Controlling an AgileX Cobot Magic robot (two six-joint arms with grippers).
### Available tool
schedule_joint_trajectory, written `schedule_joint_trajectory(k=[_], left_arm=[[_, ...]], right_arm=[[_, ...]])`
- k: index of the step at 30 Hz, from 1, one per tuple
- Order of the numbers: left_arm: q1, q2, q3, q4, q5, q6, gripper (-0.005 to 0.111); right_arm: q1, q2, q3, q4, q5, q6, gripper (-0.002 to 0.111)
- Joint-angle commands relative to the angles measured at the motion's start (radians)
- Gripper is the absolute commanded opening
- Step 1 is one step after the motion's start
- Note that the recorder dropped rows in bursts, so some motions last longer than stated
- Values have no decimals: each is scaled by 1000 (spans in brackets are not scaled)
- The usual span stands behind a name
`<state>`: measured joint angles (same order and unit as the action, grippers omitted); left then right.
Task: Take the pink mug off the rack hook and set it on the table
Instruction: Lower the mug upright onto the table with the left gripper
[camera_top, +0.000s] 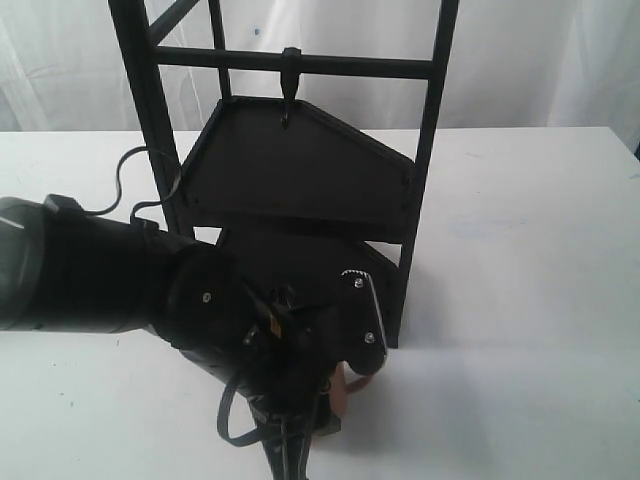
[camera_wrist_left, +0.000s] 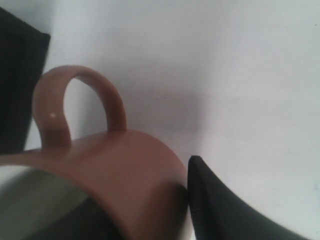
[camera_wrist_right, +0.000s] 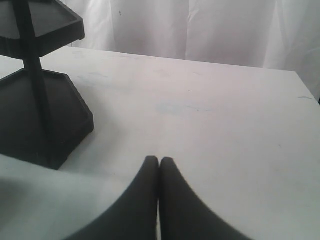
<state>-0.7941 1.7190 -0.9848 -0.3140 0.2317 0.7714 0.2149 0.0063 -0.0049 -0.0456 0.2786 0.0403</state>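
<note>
So the white surface (camera_top: 520, 300) takes up most of everything, with a pale curtain (camera_top: 540, 60) hanging behind it. The black rack (camera_top: 300, 180) stands toward the back middle, with tall posts, a thin crossbar and two angular shelves stacked one under the other. From the right wrist view you get the rack off to one side and a lot of bare surface past it.

The left arm (camera_top: 90, 265) is the next big thing. It's a chunky black tube coming in from the left of the exterior view and bending down in front of the rack's lower shelf, with a thin black cable (camera_top: 130, 180) looping behind it.

The pink mug (camera_wrist_left: 130, 175) is down low in front of the rack, well away from the crossbar. From outside you only catch a sliver of it under the wrist. Can't tell if its base is actually touching the surface or not. In the left wrist view the mug's handle (camera_wrist_left: 85, 95) loops away from the camera and the cream inside shows.

The left gripper (camera_wrist_left: 145, 200) is pinching the mug's wall, with one black finger against the outside and a dark shape just inside the rim. The right gripper (camera_wrist_right: 159, 162) has its fingers pressed together on nothing, above open surface.

Smallest of all is the rack hook (camera_top: 290, 90), a little black peg at mid crossbar.
</note>
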Motion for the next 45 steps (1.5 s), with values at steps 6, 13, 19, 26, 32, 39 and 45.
schedule_joint_trajectory(k=[6, 13, 19, 26, 32, 39, 45], left_arm=[[14, 1, 6, 55, -6, -7, 0], [14, 3, 6, 94, -62, -7, 0], [14, 9, 6, 121, -74, -7, 0], [14, 52, 6, 122, -45, -7, 0], [14, 57, 6, 122, -43, -7, 0], [14, 46, 6, 122, -26, -15, 16], [14, 37, 6, 109, -20, -16, 51]], right_arm=[[-6, -6, 5, -3, -3, 2, 0], [-6, -6, 5, -3, -3, 2, 0], [-6, -6, 5, -3, -3, 2, 0], [-6, -6, 5, -3, -3, 32, 0], [-6, -6, 5, -3, -3, 20, 0], [-6, -6, 5, -3, -3, 20, 0], [-6, -6, 5, -3, -3, 20, 0]])
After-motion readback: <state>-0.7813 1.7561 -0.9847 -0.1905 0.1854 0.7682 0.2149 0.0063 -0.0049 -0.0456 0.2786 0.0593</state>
